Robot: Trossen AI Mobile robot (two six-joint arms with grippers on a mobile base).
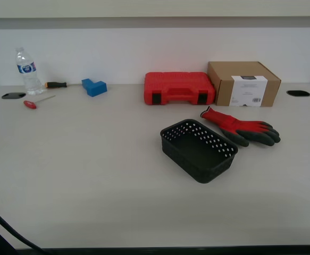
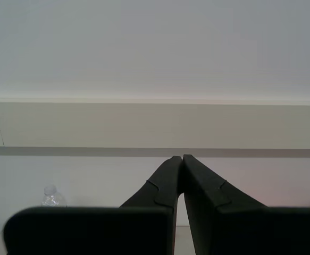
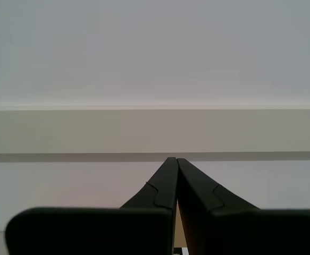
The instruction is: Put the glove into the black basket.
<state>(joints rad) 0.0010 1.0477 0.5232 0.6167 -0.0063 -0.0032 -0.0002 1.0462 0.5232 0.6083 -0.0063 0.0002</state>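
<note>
The red knit glove [image 1: 239, 127] with dark grey palm and fingertips lies flat on the table, just to the exterior view's right of the black basket [image 1: 198, 149]. The basket is empty and stands near the table's middle. Neither gripper shows in the exterior view. My first gripper [image 3: 172, 159] is shut and empty, raised and pointing at the far wall. My second gripper [image 2: 179, 157] is also shut and empty, pointing at the wall.
A red hard plastic case [image 1: 178, 87] and a cardboard box [image 1: 243, 83] stand behind the glove. A water bottle [image 1: 27, 71], which also shows in the second wrist view [image 2: 51, 196], two screwdrivers [image 1: 55, 84] and a blue block [image 1: 94, 86] lie at the back left. A black cable [image 1: 6, 229] crosses the near left corner.
</note>
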